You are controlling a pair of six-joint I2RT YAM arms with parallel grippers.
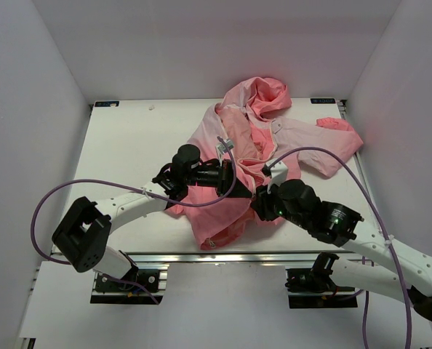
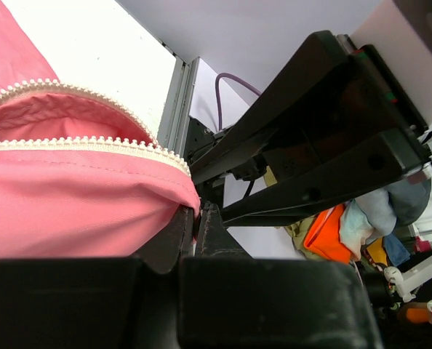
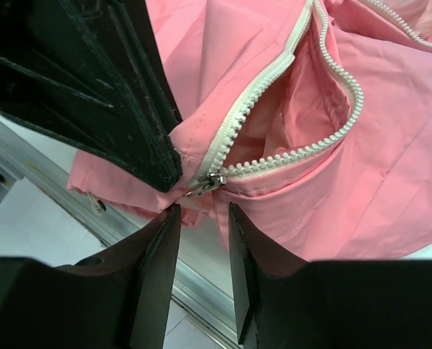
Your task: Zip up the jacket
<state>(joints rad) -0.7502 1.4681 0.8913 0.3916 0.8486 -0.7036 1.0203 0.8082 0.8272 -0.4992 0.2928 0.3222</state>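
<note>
The pink jacket [image 1: 238, 149] lies crumpled mid-table, hood at the back, one sleeve out to the right. Its white zipper [image 3: 274, 69] is open above the slider [image 3: 205, 183], which sits near the bottom hem. My left gripper [image 1: 241, 190] is shut on the jacket fabric [image 2: 92, 203] beside the zipper teeth [image 2: 92, 143]; its black finger [image 3: 129, 94] shows in the right wrist view, pinching the hem next to the slider. My right gripper [image 3: 201, 222] is open, its tips just below the slider with only a fold of hem at their ends; it sits at the jacket's front edge [image 1: 261, 201].
The white table [image 1: 129, 145] ends in an aluminium rail [image 1: 223, 257] right under the grippers. Purple cables [image 1: 325, 153] arc over both arms. White walls close in the left, back and right. The right gripper's black body [image 2: 325, 138] looms close in the left wrist view.
</note>
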